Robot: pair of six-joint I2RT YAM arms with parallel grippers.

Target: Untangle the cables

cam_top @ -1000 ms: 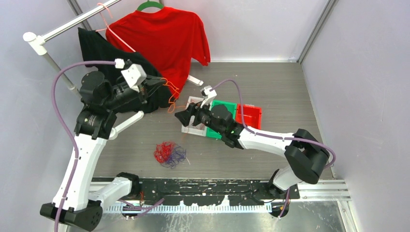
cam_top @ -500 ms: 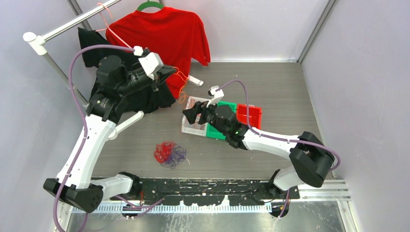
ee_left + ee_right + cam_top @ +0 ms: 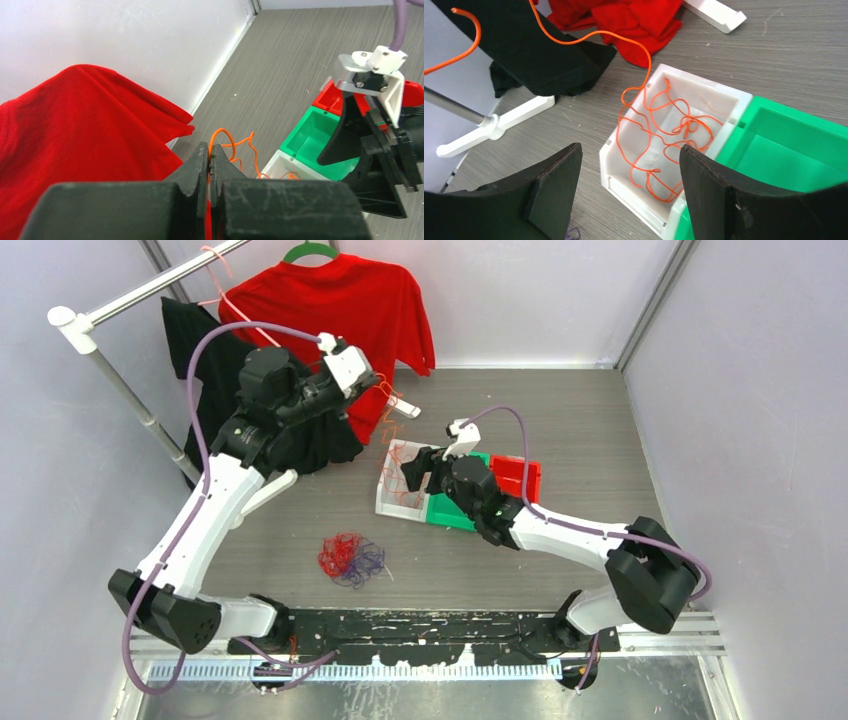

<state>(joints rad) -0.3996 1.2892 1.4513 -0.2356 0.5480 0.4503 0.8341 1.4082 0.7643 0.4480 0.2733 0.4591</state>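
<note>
At twelve o'clock of the white bin [image 3: 393, 502], the left gripper [image 3: 210, 155], clenched on the orange cable [image 3: 664, 125], has swung in from ten o'clock, so the slack now coils inside. Above it the right gripper [image 3: 411, 469] hangs spread. At seven o'clock the red-blue tangle [image 3: 350, 558] waits, likely next.

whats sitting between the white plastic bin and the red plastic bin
An open green plastic bin, flush against the white bin; the top external view shows it, with the red bin beyond.
</note>
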